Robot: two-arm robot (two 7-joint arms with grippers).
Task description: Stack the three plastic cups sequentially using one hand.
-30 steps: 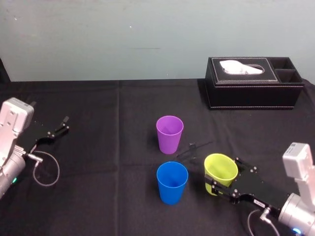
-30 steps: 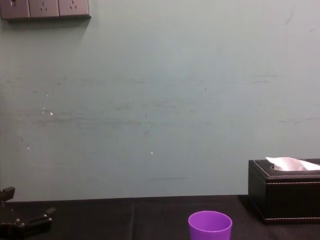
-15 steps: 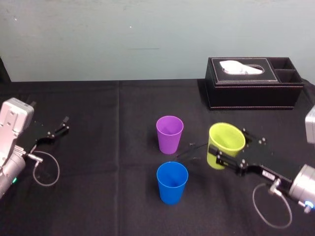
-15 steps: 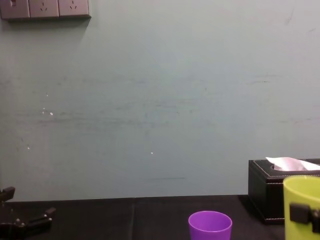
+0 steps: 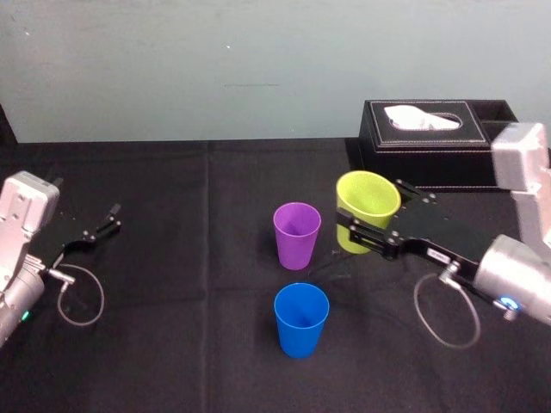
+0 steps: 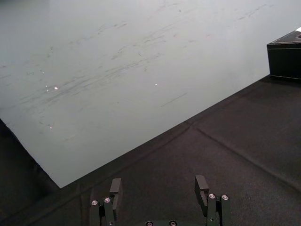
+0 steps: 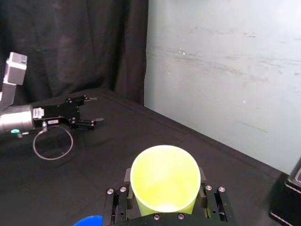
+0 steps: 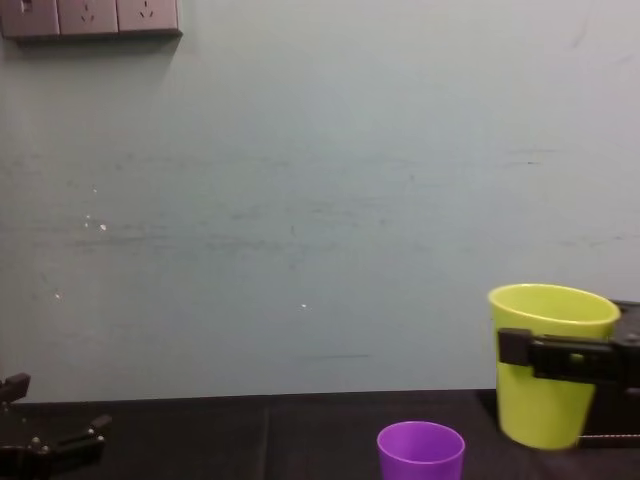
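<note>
Since the right pincer (image 5: 365, 231), clamped on the yellow cup (image 5: 370, 198), has carried it up beside the purple cup (image 5: 297, 234), nesting looks next. Left pincer (image 5: 108, 222) sits wide, well apart.

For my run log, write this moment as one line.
right end effector: shut on yellow-green cup, held above table beside purple cup | blue cup: on table | left end effector: open, parked left

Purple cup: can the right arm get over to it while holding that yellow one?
Probably yes. The right claw holds the yellow-green cup raised just beside the purple cup, whose open mouth has nothing over it, and nothing stands between them.
</note>
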